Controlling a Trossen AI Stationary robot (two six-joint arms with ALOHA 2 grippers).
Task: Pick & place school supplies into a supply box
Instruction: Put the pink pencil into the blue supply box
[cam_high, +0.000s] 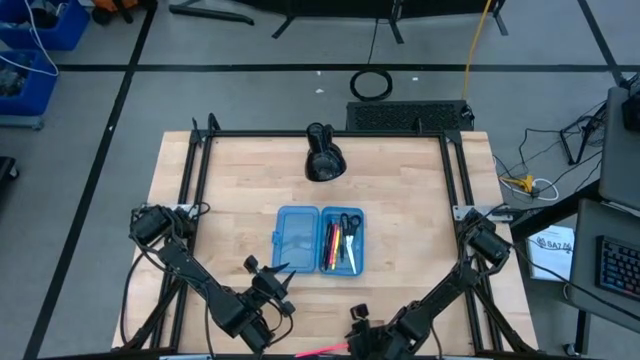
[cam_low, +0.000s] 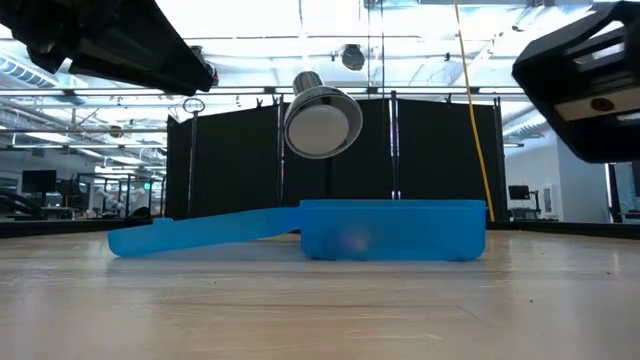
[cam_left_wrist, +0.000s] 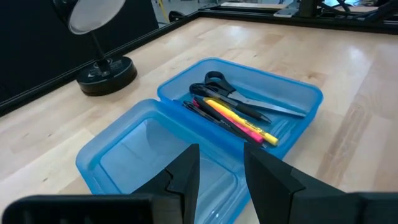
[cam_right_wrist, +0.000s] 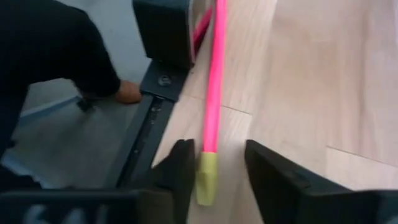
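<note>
The supply box lies open mid-table, a translucent blue case. Its right half holds black-handled scissors with yellow, pink and dark pens. Its left half is bare. My left gripper is open, just near of the bare half's near edge. A pink pen with a yellow-green end lies on the table by the near edge. My right gripper is open above it, a finger on either side of that end, with no touch showing.
A black round-based stand with a round head sits behind the box near the far edge. A person's foot and dark trouser leg are on the floor beyond the black frame rail, off the near edge. Bare wood lies on both sides of the box.
</note>
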